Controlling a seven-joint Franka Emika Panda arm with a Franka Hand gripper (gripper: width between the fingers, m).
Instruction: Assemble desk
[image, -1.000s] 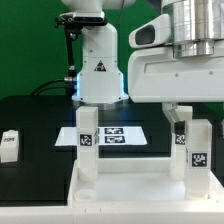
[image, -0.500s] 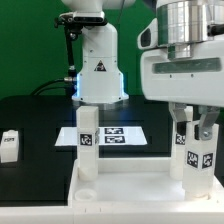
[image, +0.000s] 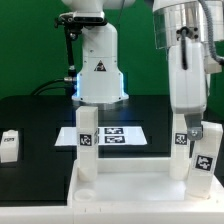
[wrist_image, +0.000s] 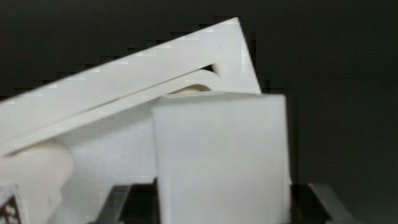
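Observation:
The desk top (image: 120, 195), a white tray with a raised rim, lies at the front of the exterior view. One white tagged leg (image: 87, 142) stands upright in its left corner. A second leg (image: 203, 160) stands at the right corner, its tag turned at a slant. My gripper (image: 196, 135) comes straight down over this leg and is shut on its upper part. In the wrist view the held leg (wrist_image: 222, 150) fills the space between the dark fingers (wrist_image: 135, 203), with a corner of the desk top (wrist_image: 125, 95) below. Another tagged white piece (image: 180, 140) shows just behind, mostly in view.
A loose white tagged part (image: 10, 145) lies on the black table at the exterior view's left. The marker board (image: 118, 135) lies flat behind the desk top. The arm's white base (image: 100, 70) stands at the back centre.
The gripper has turned about its vertical axis, showing a narrower side now. The held leg turned with it, so its tag now sits slanted and slightly further right.

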